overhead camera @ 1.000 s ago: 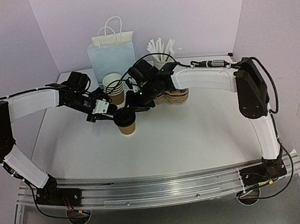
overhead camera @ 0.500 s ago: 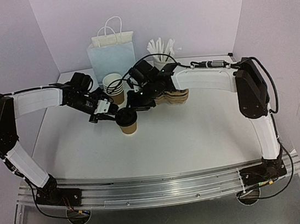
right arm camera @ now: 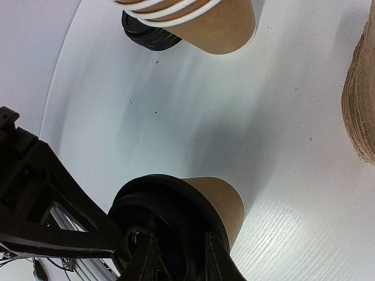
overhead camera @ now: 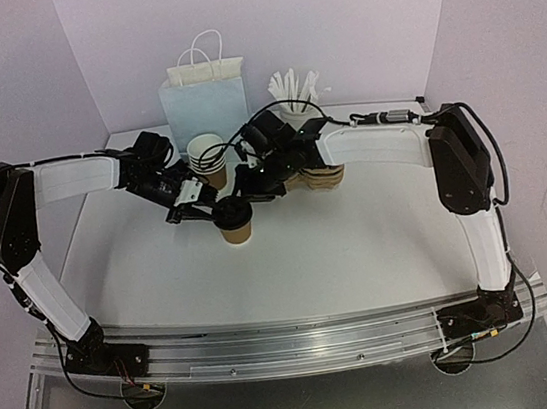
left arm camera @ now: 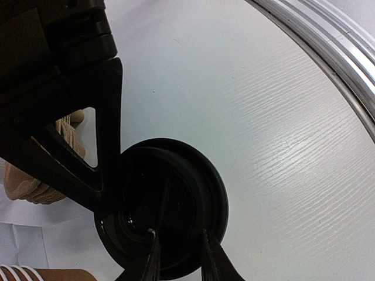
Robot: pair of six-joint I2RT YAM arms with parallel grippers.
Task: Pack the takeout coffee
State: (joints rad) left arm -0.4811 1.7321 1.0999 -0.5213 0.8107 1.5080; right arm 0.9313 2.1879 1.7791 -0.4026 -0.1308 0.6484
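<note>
A brown kraft cup point(overhead camera: 236, 232) with a black lid point(overhead camera: 230, 211) stands mid-table. It also shows in the right wrist view point(right arm camera: 220, 202). My left gripper point(overhead camera: 202, 212) reaches in from the left, and its fingertips point(left arm camera: 153, 243) rest on the lid point(left arm camera: 176, 199) a narrow gap apart with nothing seen between them. My right gripper point(overhead camera: 252, 193) comes from the right, narrowly closed over the lid's point(right arm camera: 158, 205) rim. A stack of lidless kraft cups point(overhead camera: 207, 156) stands behind, with spare black lids point(right arm camera: 149, 36) beside it.
A pale blue paper bag point(overhead camera: 204, 105) with white handles stands at the back. A white holder of white sticks point(overhead camera: 296, 91) is to its right. A stack of brown pulp carriers point(overhead camera: 322, 175) lies under my right forearm.
My left gripper has moved right and slightly nearer, onto the lid. The cup and my right gripper have barely moved.
</note>
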